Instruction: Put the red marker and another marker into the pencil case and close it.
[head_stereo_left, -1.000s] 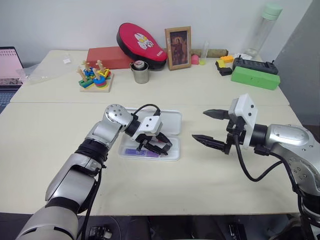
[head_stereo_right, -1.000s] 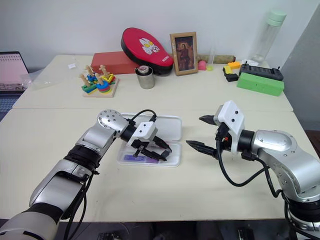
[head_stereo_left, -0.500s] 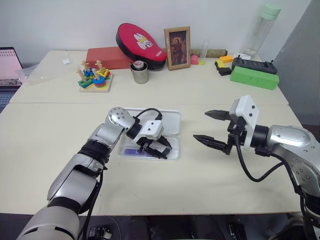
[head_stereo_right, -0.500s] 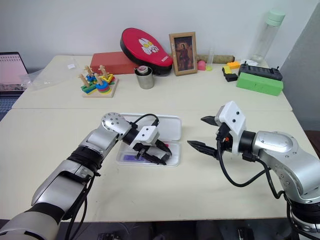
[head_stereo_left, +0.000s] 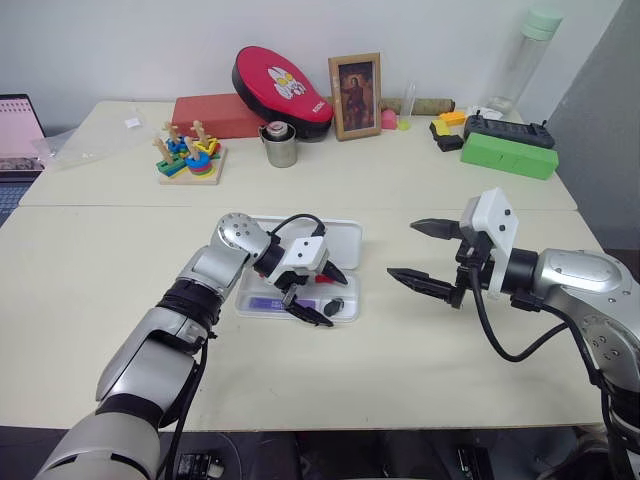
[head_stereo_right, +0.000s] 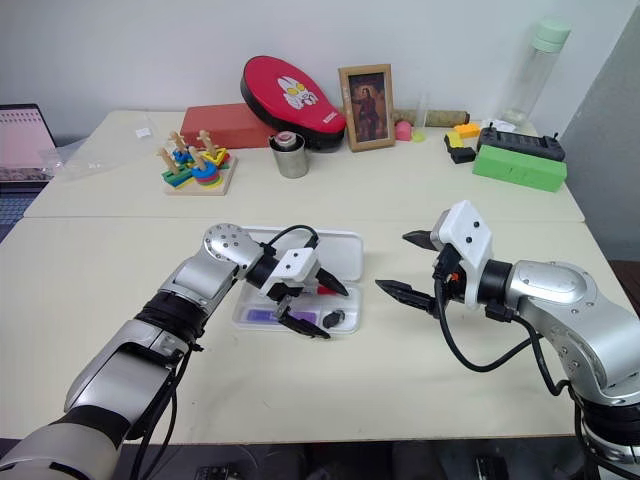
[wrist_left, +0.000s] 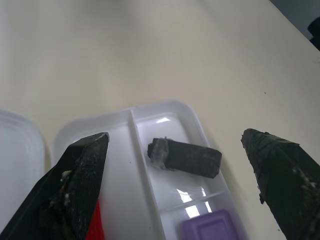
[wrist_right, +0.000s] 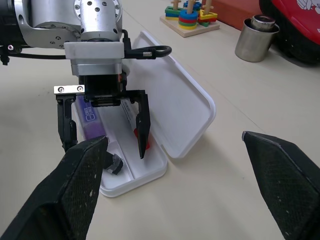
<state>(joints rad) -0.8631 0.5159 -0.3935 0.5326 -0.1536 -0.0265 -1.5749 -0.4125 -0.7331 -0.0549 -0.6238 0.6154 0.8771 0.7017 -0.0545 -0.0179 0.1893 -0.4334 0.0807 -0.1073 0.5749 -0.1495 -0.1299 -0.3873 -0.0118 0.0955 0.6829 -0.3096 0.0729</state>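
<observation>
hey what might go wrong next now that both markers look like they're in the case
The left gripper hangs open right over the pencil case tray; withdrawing, its fingers could nudge the red marker or drag the tray. If the lavender marker sits proud of its slot, the lid may not shut.

Head stereo pair: high, facing forward and down over the table (head_stereo_left: 420, 190). Left wrist view: close above the pencil case (wrist_left: 165, 120). Right wrist view: farther back, from about 3 o'clock, sharing that case.
</observation>
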